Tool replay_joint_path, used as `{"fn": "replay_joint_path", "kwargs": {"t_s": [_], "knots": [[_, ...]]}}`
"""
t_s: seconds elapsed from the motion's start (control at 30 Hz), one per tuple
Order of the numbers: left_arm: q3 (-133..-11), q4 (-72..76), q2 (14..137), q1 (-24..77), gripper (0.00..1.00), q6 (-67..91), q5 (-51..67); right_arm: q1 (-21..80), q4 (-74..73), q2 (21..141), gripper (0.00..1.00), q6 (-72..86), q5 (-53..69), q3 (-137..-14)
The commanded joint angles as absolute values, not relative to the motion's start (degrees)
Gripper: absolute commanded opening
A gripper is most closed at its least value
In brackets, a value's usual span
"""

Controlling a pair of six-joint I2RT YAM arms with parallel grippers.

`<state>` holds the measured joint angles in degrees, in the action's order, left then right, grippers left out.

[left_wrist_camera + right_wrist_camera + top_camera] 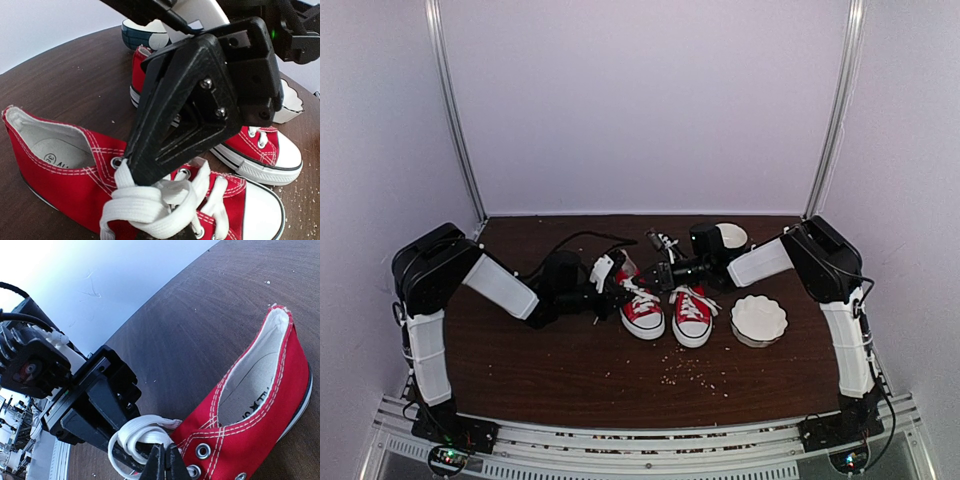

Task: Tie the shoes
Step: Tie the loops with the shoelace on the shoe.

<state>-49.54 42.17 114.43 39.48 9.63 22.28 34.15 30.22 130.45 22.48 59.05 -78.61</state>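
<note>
2 arms [505, 285] bend inward above 1 red shoe [642, 312], both jaws pinched shut on its laces [145, 207]

Brown table [540, 370]; red shoes [692, 318]; white bowl [759, 319]; crumbs [695, 372]

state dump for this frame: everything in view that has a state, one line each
left-hand shoe, upright, not tied yet
laces of that shoe, bunched in loose loops over the top eyelets
right-hand shoe, upright, laced, bow unclear
left gripper, at the lace bunch, open or shut unclear
right gripper, shut, tips at the laces
scalloped bowl, upright, looks empty
rear bowl, upright, contents hidden
</note>
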Motion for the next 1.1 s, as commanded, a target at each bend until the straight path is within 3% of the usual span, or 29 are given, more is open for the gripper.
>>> {"fn": "replay_joint_path", "kwargs": {"t_s": [0.0, 0.3, 1.07], "knots": [[-49.9, 40.4, 113.4, 39.7, 0.04, 9.1, 22.7, 33.5, 29.9, 127.0, 0.00, 21.4, 58.2, -77.4], [-50.9, 32.6, 111.6, 39.2, 0.00, 7.4, 21.6, 32.2, 25.0, 121.1, 0.00, 15.7, 54.2, -71.9], [-50.7, 19.6, 107.9, 36.4, 0.00, 5.7, 12.8, 30.9, 17.0, 120.9, 0.00, 12.9, 49.3, -73.4]]}}
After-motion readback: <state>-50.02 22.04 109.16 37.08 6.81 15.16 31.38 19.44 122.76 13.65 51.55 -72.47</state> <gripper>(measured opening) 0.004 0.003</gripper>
